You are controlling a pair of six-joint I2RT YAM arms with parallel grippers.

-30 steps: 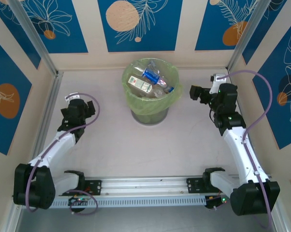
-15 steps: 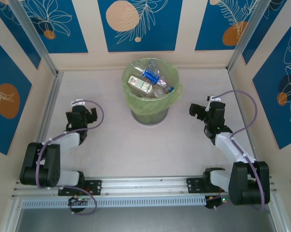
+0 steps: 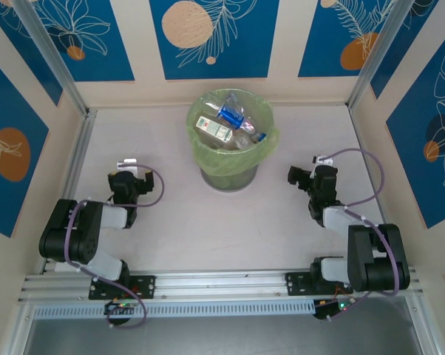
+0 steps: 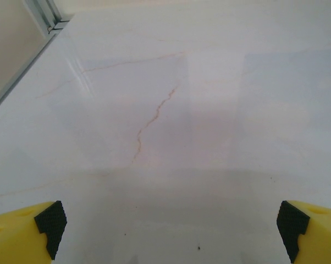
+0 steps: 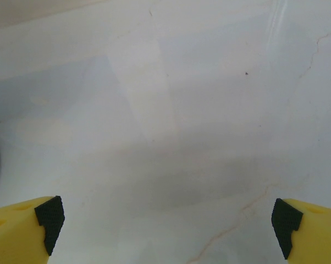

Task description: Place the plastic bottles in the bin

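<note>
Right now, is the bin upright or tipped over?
Upright: the bin stands on its base, green-lined mouth facing up, with plastic bottles lying inside.

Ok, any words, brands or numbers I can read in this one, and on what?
No text can be read here.
Label of the blue-labelled bottle in the bin: too small and blurred to read.
Label of the pale-labelled bottle beside it: some print, too small to read.
Wall panels: leaf and circle patterns, no words.
</note>
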